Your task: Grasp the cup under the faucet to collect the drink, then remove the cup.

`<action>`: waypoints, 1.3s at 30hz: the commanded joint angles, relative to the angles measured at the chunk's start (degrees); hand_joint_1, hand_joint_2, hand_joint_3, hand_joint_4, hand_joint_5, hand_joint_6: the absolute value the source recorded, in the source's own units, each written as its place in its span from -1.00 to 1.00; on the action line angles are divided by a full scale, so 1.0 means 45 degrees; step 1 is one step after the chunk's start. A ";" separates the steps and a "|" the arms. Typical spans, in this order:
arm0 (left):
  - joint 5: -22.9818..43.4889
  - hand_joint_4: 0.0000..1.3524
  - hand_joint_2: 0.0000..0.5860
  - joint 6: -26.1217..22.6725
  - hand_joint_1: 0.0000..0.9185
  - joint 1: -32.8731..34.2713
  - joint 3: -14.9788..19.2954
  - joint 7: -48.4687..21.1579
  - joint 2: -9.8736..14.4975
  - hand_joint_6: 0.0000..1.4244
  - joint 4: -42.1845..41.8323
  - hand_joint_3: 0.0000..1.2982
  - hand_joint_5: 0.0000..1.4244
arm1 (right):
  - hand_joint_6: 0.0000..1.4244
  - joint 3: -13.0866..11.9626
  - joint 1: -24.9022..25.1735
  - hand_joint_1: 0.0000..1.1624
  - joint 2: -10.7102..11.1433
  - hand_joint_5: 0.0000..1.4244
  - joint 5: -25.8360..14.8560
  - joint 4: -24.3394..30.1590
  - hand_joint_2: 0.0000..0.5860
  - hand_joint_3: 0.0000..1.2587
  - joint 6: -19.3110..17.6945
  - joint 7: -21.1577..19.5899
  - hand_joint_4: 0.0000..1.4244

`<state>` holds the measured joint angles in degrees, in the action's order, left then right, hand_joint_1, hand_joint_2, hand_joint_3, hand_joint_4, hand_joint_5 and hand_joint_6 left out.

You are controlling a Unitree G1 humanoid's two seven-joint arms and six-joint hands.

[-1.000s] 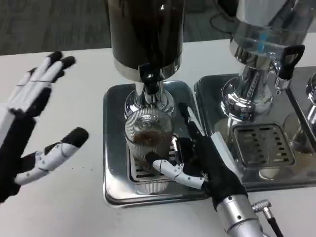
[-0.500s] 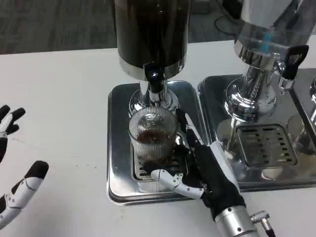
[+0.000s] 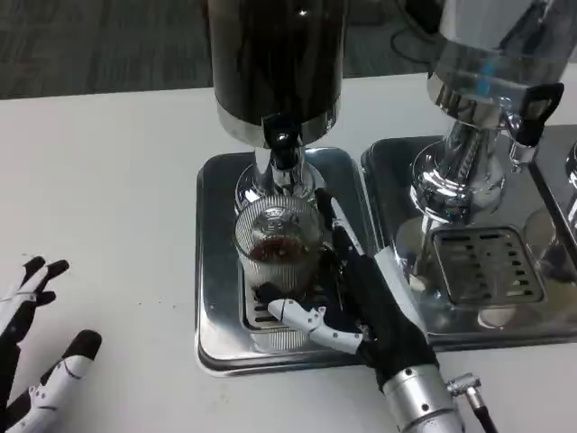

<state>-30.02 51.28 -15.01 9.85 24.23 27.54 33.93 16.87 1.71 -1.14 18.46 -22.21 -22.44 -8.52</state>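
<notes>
In the head view, the clear ribbed glass cup (image 3: 275, 242) stands on the slotted metal grate of the shiny silver drip tray (image 3: 215, 271), right under the small black faucet (image 3: 283, 149) of the tall dark drink dispenser (image 3: 276, 63). There is already some brown drink in the bottom of the cup, so the filling part looks started or maybe done; no stream can be made out falling from the faucet. The right hand (image 3: 361, 302) is open around the cup, with one white and black finger curled across the front near the base and the other fingers up along the right side, but it is not yet grasping the cup. The cup has not been lifted or pulled away, so grasping it and taking it out are the parts left to do. The left hand (image 3: 36, 361) is low at the left edge over the white table (image 3: 108, 180), well apart from the cup, with its fingers spread and holding nothing. Counting: one cup, three dispensers, three drip trays, two hands. The second silver dispenser (image 3: 487, 81) stands on its own tray (image 3: 487, 280) to the right.
</notes>
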 commanded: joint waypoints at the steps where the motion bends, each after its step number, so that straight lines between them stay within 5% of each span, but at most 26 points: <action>1: 0.0045 -0.90 -0.29 0.0020 -1.00 0.0063 -0.0192 0.0179 0.0328 -0.85 0.0213 -0.71 -0.67 | -0.79 0.0023 0.0378 0.31 -0.0176 -1.00 0.0054 -0.0460 -0.45 -1.00 -0.0445 -0.0172 -1.00; 10: 0.0214 -0.87 -0.28 0.0030 -1.00 -0.0029 -0.0234 0.0201 0.0427 -0.85 0.0181 -0.70 -0.65 | -0.78 -0.0051 0.0646 0.32 -0.0349 -1.00 0.0010 -0.1104 -0.48 -1.00 -0.0614 -0.0269 -1.00; 25: 0.0306 -0.85 -0.28 0.0020 -1.00 -0.0239 -0.0199 0.0373 0.0374 -0.87 0.0041 -0.69 -0.64 | -0.63 -0.0067 0.1070 0.34 -0.0578 -0.87 -0.0142 -0.1537 -0.44 -1.00 0.0396 -0.0023 -1.00; 35: 0.0362 -0.83 -0.28 0.0054 -1.00 -0.0356 -0.0181 0.0401 0.0403 -0.87 -0.0024 -0.67 -0.63 | -0.52 0.0074 0.1182 0.42 -0.0591 -0.71 -0.0251 -0.1828 -0.47 -0.95 0.0280 0.0166 -0.79; 39: 0.0454 -0.82 -0.26 0.0019 -1.00 -0.0377 -0.0169 0.0357 0.0383 -0.87 0.0002 -0.64 -0.63 | -0.40 0.0348 0.1171 0.47 -0.0481 -0.61 0.0570 -0.1690 -0.46 -0.83 0.0281 -0.0483 -0.66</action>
<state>-29.11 51.28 -16.21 8.81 25.30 28.72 34.36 17.21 7.70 -3.02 19.71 -29.04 -22.13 -10.53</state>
